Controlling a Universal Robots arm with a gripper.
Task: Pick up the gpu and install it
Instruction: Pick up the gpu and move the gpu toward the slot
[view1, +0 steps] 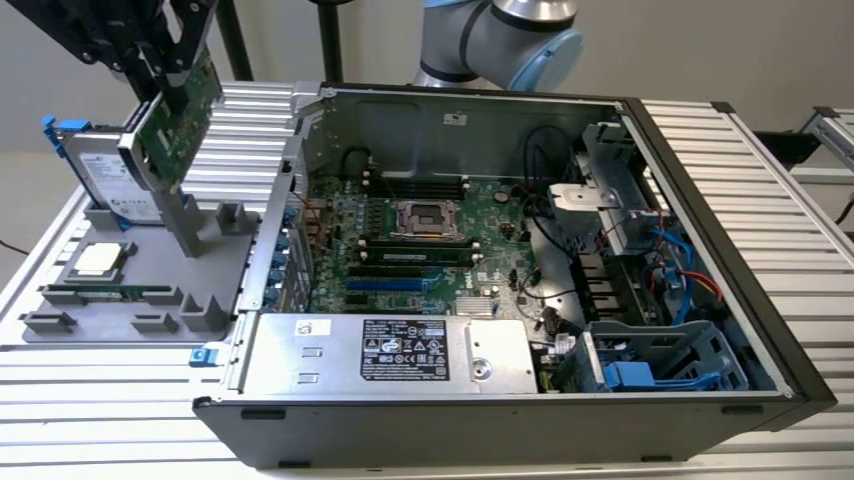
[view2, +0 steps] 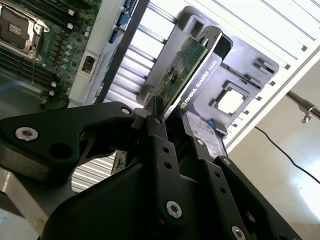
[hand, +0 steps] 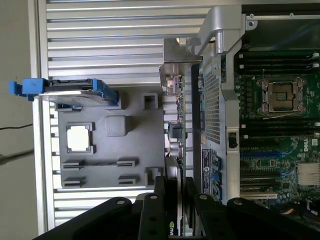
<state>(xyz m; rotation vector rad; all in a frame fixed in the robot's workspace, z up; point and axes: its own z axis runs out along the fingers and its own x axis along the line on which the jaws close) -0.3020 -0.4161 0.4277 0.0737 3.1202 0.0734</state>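
The gpu (view1: 180, 105) is a green board with a black cooler face (view2: 200, 82) and a silver end bracket (hand: 177, 60). My gripper (view1: 167, 72) is shut on its upper edge and holds it tilted above the grey parts tray (view1: 80, 330), at the exterior view's left, outside the open computer case (view1: 694, 200). In both wrist views the black fingers (view2: 155, 125) clamp the card edge-on, gripper (hand: 175, 182) over the tray side nearest the case wall. The motherboard (view1: 414, 240) with its blue slots (view1: 387, 283) lies inside the case, apart from the card.
On the tray stand a silver hard drive with a blue frame (view1: 107, 170), a square processor chip (view1: 100, 260) and a long thin memory stick (view1: 107, 295). The case's side wall (view1: 287, 200) rises between tray and motherboard. A power supply (view1: 387, 350) and drive cage (view1: 654, 360) fill the case's near end.
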